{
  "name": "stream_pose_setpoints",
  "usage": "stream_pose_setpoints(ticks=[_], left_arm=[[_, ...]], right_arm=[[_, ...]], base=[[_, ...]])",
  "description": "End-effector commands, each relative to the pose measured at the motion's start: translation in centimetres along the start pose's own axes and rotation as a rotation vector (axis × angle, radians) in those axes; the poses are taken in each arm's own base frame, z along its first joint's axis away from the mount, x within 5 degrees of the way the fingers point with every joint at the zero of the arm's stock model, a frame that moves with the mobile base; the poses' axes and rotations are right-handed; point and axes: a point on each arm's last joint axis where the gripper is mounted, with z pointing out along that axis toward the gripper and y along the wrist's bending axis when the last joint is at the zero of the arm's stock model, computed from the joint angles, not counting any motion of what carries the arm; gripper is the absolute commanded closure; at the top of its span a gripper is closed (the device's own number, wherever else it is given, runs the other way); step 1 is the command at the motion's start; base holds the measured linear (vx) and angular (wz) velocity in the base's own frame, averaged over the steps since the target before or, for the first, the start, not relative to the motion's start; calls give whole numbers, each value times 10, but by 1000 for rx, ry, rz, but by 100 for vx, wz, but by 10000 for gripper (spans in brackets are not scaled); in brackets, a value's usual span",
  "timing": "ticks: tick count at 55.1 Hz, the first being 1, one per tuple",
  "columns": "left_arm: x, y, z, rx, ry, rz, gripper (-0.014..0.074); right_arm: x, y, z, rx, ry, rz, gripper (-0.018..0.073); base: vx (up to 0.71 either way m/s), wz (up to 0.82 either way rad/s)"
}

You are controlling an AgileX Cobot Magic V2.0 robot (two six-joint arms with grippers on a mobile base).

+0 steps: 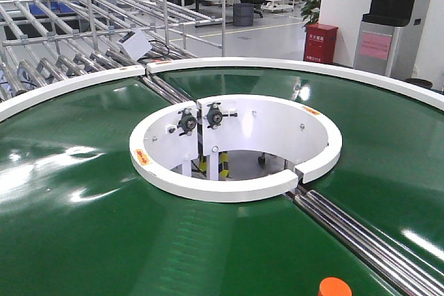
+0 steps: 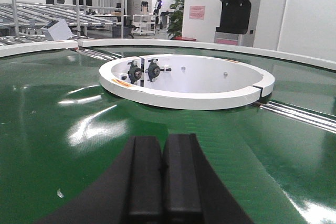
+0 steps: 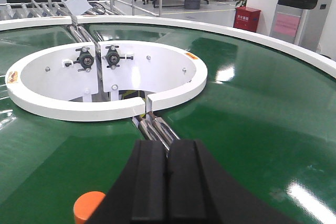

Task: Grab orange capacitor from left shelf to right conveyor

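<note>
The orange capacitor point(image 1: 334, 287) stands on the green conveyor belt point(image 1: 76, 220) at the bottom edge of the front view. It also shows in the right wrist view point(image 3: 87, 206), low on the belt just left of my right gripper point(image 3: 168, 153). My right gripper is shut and empty, its black fingers pressed together above the belt. My left gripper point(image 2: 161, 148) is shut and empty too, hovering over the green belt point(image 2: 58, 103) in front of the white ring. The left shelf is in view at the back.
A white inner ring point(image 1: 236, 185) with bearing mounts sits at the conveyor's centre. Metal rollers point(image 1: 361, 230) cross the belt seams. Roller racks point(image 1: 62, 46) stand at the back left. A red bin point(image 1: 320, 43) and a grey machine point(image 1: 385, 19) stand at the back right.
</note>
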Motion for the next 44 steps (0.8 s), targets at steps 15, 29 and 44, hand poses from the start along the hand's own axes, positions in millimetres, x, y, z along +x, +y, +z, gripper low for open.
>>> stream_pose_setpoints(ticks=[15,29,44], left_arm=[[-18,-2,-2,17,-114,-11,603],[-18,-2,-2,17,-114,-11,603],[-17,-2,-2,17,-113,-11,603]], right_arm=[[64,2,-12,6,-99,89,571],[137,3,-22,82,-111,97,571],[139,3,-22,82,-91,95,571]], base=[[0,0],[0,0],[0,0]])
